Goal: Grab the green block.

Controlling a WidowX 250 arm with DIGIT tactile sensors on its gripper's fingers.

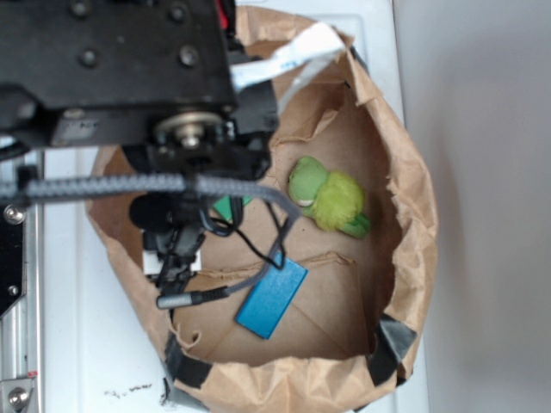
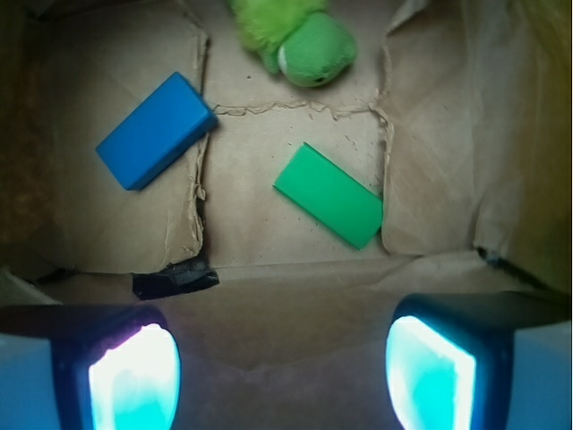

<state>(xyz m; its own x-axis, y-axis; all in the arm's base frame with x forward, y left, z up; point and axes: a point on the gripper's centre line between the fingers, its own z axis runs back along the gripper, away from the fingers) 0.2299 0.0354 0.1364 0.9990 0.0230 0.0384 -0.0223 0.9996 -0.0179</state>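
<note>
Brown paper bag (image 2: 430, 125), rolled-down rim, dark tape patches, stands on a white bench (image 1: 95, 361); everything of interest lies on the bag's creased floor. Wrist view: green block (image 2: 329, 194) lies flat near the middle of the floor, long side slanting from upper left to lower right, its lower right corner near a raised paper fold. It sits ahead of the gripper (image 2: 282, 367) and apart from it, closer to the right finger than the left, nothing touching it. Jaws are spread wide with nothing between them, both fingertips (image 2: 134, 376) glowing cyan at the bottom edge of the wrist view, over the bag's near wall. Blue block (image 2: 157, 130) lies flat to the left of the green one, well apart, slanted the other way. Yellow-green plush toy (image 2: 295, 40) lies at the far end, beyond both blocks, not touching either. Exterior view: black arm and cables cover most of the green block (image 1: 229, 207), only a small green patch shows beside the wrist; blue block (image 1: 272, 297) and plush toy (image 1: 327, 198) are in plain view inside the bag (image 1: 405, 249).
</note>
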